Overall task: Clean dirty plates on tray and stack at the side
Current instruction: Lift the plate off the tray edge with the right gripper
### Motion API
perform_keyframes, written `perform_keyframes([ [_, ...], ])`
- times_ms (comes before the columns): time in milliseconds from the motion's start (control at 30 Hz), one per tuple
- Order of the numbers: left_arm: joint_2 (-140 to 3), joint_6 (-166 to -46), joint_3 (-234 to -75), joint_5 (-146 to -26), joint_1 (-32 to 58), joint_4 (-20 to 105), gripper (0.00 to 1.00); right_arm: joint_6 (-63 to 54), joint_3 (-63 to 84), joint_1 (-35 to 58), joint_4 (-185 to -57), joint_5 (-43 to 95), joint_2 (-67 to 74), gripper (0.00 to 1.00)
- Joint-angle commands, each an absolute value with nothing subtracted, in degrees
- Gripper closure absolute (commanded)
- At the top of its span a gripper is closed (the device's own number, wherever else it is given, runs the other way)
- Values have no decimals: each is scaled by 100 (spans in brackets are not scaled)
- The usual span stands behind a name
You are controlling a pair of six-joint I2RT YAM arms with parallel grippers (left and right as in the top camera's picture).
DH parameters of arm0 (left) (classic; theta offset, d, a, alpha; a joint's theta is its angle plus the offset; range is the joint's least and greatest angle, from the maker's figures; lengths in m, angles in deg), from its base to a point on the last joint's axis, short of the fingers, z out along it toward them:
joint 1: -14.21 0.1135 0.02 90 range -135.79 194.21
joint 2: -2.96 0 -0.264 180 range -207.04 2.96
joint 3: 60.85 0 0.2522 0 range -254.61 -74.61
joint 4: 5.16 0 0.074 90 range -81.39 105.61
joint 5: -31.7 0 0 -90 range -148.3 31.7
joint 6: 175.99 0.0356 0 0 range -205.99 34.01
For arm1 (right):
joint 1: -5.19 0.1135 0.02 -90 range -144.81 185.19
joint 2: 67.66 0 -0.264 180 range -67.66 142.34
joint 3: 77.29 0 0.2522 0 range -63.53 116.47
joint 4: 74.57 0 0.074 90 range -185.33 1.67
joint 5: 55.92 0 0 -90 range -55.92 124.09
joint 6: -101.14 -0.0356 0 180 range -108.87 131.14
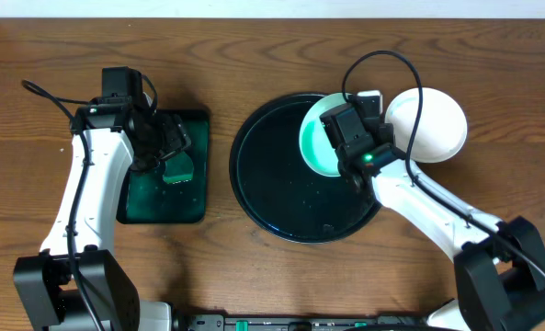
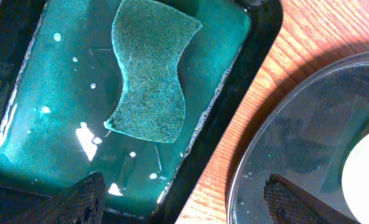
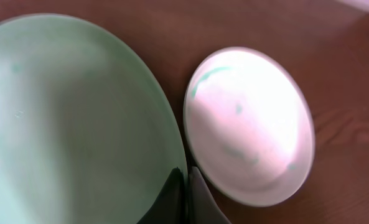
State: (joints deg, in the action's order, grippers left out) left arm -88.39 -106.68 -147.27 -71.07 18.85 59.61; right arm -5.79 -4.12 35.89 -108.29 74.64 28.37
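Note:
A pale-mint plate (image 1: 314,140) hangs tilted over the upper right of the round black tray (image 1: 272,175). My right gripper (image 1: 339,129) is shut on this plate's right rim. In the right wrist view the plate (image 3: 66,124) fills the left side, and the dark fingertips (image 3: 185,186) pinch its edge. A white plate (image 3: 249,124) with faint teal smears lies on the table just right of it, also seen from overhead (image 1: 430,124). My left gripper (image 2: 184,205) hangs open above the green tray, holding nothing.
A green sponge (image 2: 150,68) lies in the wet rectangular dark green tray (image 1: 139,198), left of the black tray (image 2: 308,124). A strip of bare wood separates the two trays. The black tray's glossy floor carries water drops.

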Motion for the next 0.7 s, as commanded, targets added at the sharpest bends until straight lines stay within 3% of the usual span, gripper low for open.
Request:
perform_keyframes([
  [0,-8813,-10593,-14707,-7112,1861,5981,18,81,-438,3750,-10705,8037,2369,99],
  [333,-8813,-10593,-14707,-7112,1861,5983,18,1370,-438,3991,-10412,8061,1702,99],
  [667,-8813,-10591,-14707,-7112,1861,5981,18,4341,-438,4681,-9964,8618,1645,99],
])
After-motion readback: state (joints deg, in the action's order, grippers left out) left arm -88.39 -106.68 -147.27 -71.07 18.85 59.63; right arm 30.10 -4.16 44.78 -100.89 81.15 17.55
